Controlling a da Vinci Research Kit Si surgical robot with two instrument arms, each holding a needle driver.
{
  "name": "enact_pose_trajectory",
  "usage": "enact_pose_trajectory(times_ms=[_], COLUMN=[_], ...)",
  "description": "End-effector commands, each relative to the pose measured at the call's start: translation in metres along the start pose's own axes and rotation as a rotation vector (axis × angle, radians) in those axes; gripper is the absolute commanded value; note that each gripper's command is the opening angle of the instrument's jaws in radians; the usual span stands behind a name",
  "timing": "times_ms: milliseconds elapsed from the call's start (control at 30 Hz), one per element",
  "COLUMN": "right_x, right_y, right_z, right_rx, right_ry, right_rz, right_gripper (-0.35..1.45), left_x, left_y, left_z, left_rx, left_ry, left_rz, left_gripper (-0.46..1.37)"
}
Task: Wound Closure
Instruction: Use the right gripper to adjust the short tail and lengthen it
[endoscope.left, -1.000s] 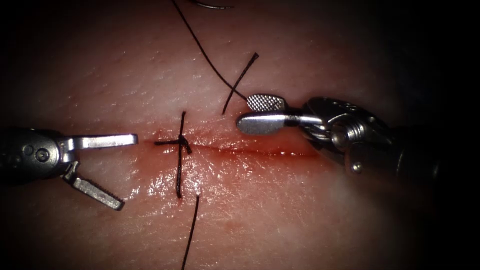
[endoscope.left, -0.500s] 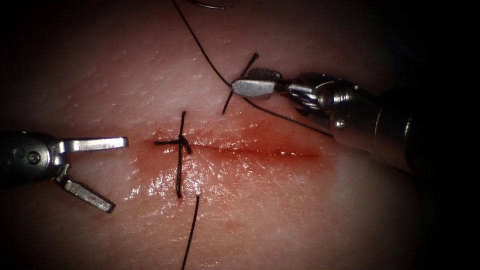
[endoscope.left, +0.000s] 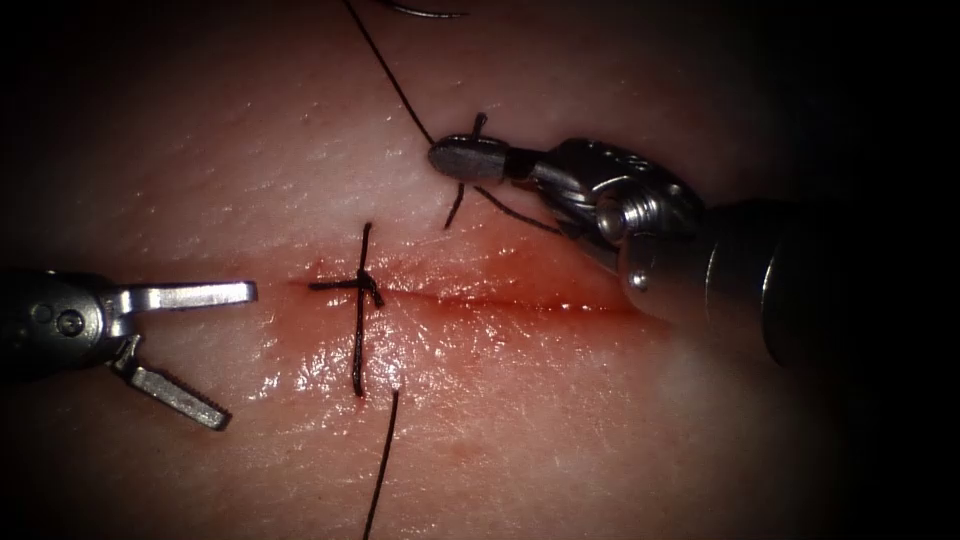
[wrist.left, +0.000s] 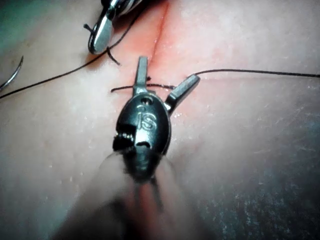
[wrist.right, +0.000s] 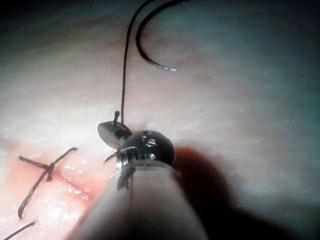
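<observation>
The tissue has a cut running left to right, wet with red fluid. A knotted stitch crosses its left end. My right tool sits above the cut, its jaws shut on the thread where the long strand crosses a short end. It shows as well in the right wrist view and the left wrist view. My left tool rests left of the cut, open and holding nothing. The needle lies free on the tissue at the far edge.
A loose strand of thread runs from below the stitch toward the near edge. The right tool's shaft lies over the cut's right end.
My right tool moved up and to the left and closed its jaws on the thread. The left tool drew back slightly to the left, still open.
</observation>
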Motion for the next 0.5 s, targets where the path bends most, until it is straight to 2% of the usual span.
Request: enact_pose_trajectory(times_ms=[33, 233, 333, 500], right_x=[-0.0001, 0.0004, 0.0013, 0.0032], right_y=[-0.0001, -0.0013, -0.002, -0.0027], right_z=[-0.0002, -0.0007, -0.001, -0.0014], right_rx=[-0.006, 0.038, 0.069, 0.088], right_ry=[0.0, -0.001, 0.062, 0.121], right_rz=[-0.029, -0.171, -0.233, -0.291], right_gripper=[-0.35, -0.35, -0.35, -0.35], left_x=[-0.0001, -0.0005, -0.0008, -0.0011], left_y=[-0.0002, -0.001, -0.0012, -0.0011], left_z=[0.0001, 0.0002, 0.0002, 0.0002], left_rx=[0.001, 0.021, 0.027, 0.031], left_ry=[0.0, -0.01, -0.014, -0.016], left_rz=[-0.001, -0.006, -0.007, -0.006], left_gripper=[0.61, 0.58, 0.56, 0.54])
